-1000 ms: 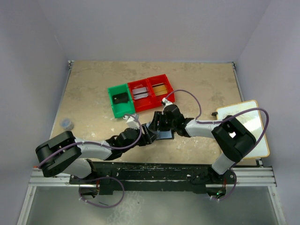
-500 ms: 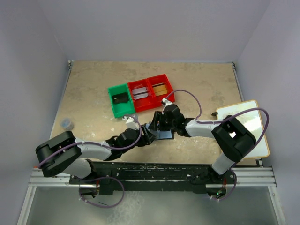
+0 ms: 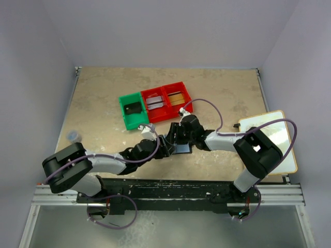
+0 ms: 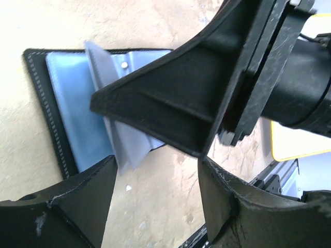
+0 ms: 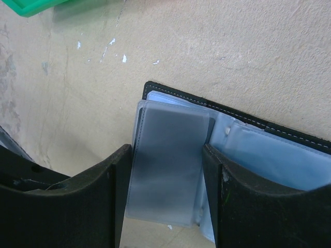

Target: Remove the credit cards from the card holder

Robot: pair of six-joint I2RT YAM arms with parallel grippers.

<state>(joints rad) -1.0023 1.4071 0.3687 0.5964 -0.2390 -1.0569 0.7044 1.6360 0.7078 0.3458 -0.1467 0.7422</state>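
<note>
The card holder (image 3: 182, 149) lies open on the table between my two grippers, black rim and pale blue inner faces (image 4: 77, 108) up. Its clear sleeves fan up off the blue face. In the right wrist view one frosted sleeve with a dark credit card (image 5: 170, 129) inside sits between my fingers. My right gripper (image 5: 166, 155) is shut across that sleeve's width, over the holder (image 5: 279, 155). My left gripper (image 4: 155, 173) stands open beside the holder's near edge, with the sleeve's end reaching between its fingertips. Other credit cards lie in the bins: black (image 3: 133, 108), silver (image 3: 154, 102), gold (image 3: 177, 97).
A green bin (image 3: 128, 120) and two red bins (image 3: 166, 112) stand side by side just behind the holder. A white board with a yellow rim (image 3: 269, 139) lies at the right edge. A small grey object (image 3: 73, 136) sits at the left.
My left gripper has crept a little forward toward the holder and its jaws have widened slightly. The right gripper and the holder have stayed in place.
</note>
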